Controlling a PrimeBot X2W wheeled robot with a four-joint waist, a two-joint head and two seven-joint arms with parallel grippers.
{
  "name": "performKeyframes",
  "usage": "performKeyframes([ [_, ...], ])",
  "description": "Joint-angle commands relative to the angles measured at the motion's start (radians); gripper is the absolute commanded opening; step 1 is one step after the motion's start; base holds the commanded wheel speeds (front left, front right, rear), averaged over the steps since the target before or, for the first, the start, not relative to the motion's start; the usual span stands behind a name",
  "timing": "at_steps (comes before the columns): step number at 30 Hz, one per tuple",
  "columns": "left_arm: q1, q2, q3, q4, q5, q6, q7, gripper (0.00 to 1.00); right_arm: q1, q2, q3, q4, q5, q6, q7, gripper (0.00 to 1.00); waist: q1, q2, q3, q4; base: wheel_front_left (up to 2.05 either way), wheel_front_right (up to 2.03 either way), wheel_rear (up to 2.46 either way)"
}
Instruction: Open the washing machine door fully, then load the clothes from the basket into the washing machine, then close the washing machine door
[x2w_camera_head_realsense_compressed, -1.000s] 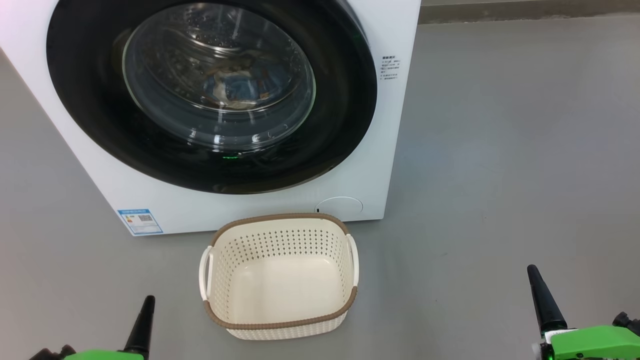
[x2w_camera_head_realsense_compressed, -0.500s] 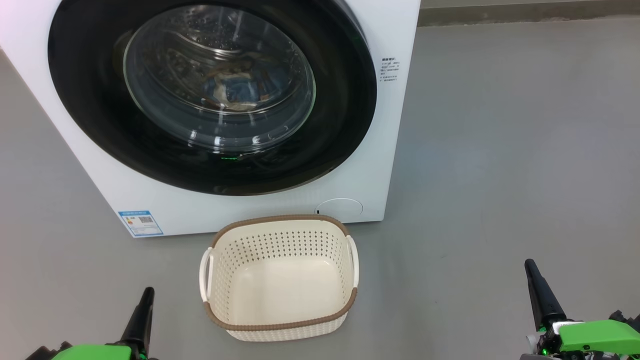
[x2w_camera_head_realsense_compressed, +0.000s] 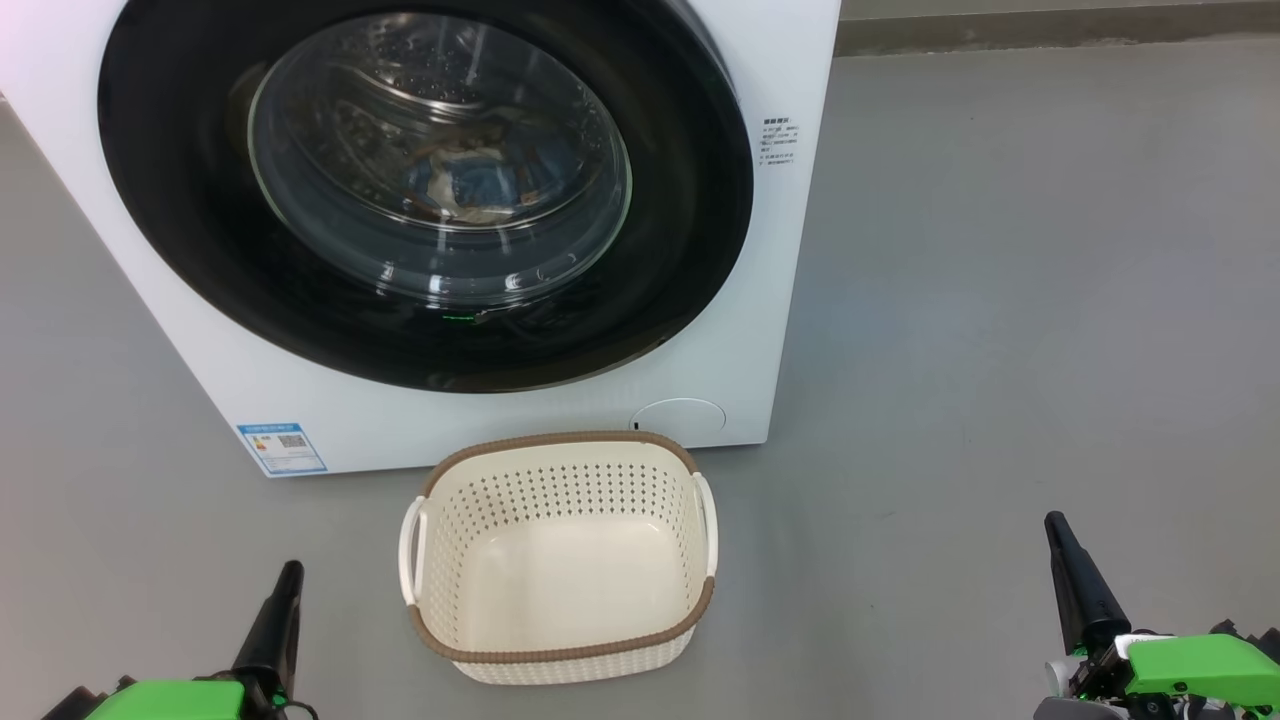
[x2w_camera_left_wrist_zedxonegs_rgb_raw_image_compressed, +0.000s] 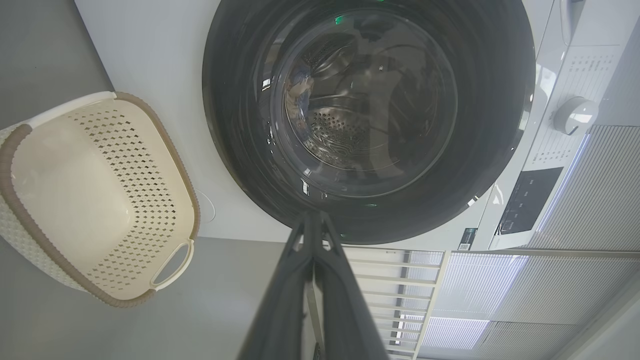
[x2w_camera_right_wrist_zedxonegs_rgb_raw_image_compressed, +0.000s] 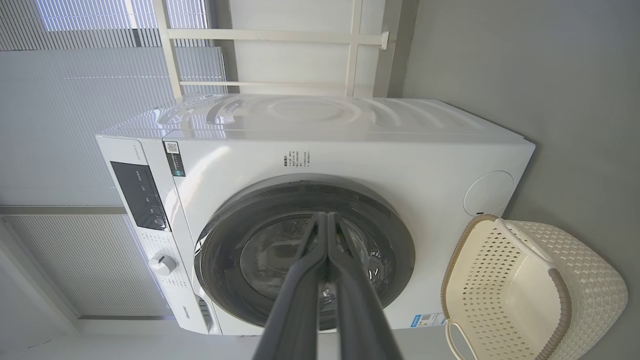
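Your left end effector (x2w_camera_head_realsense_compressed: 285, 592) and right end effector (x2w_camera_head_realsense_compressed: 1060, 545) were shut, empty, flanking the basket (x2w_camera_head_realsense_compressed: 560, 440). The washing machine door (x2w_camera_head_realsense_compressed: 430, 190) lay ahead, seemingly latched, nearer your left.

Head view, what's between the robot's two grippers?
In the head view, the empty basket stands between the left gripper and the right gripper, with bare grey floor on either side of it.

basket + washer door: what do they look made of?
The basket looks like moulded plastic, cream, matte to satin, with regular punched holes in its walls. Its brown rim imitates weave and is probably plastic too. The washing machine door has a clear bulging centre that looks like glass: sharp highlights, and the drum visible through it. Its wide black ring is high-gloss, likely plastic, not certain.
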Motion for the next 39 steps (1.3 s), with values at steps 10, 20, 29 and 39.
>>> performKeyframes([
  [10,-0.041,0.019,0.035,-0.019,-0.009,-0.007,0.006,0.0,-0.042,-0.004,0.02,-0.025,0.002,0.002,0.008,0.0,0.0,-0.0001,0.0,0.0,0.0,0.0,0.0],
  [20,-0.041,0.018,0.036,-0.019,-0.007,-0.007,0.007,0.0,-0.043,-0.002,0.017,-0.025,0.0,0.002,0.01,0.0,0.0,-0.0001,0.0,0.0,0.0,0.0,0.0],
  [29,-0.041,0.017,0.037,-0.019,-0.006,-0.007,0.008,0.0,-0.043,-0.001,0.015,-0.025,-0.002,0.002,0.012,0.0,0.0,-0.0001,0.0,0.0,0.0,0.0,0.0],
  [39,-0.041,0.016,0.039,-0.019,-0.005,-0.007,0.009,0.0,-0.043,0.001,0.013,-0.024,-0.004,0.002,0.014,0.0,0.0,-0.0001,0.0,0.0,0.0,0.0,0.0],
])
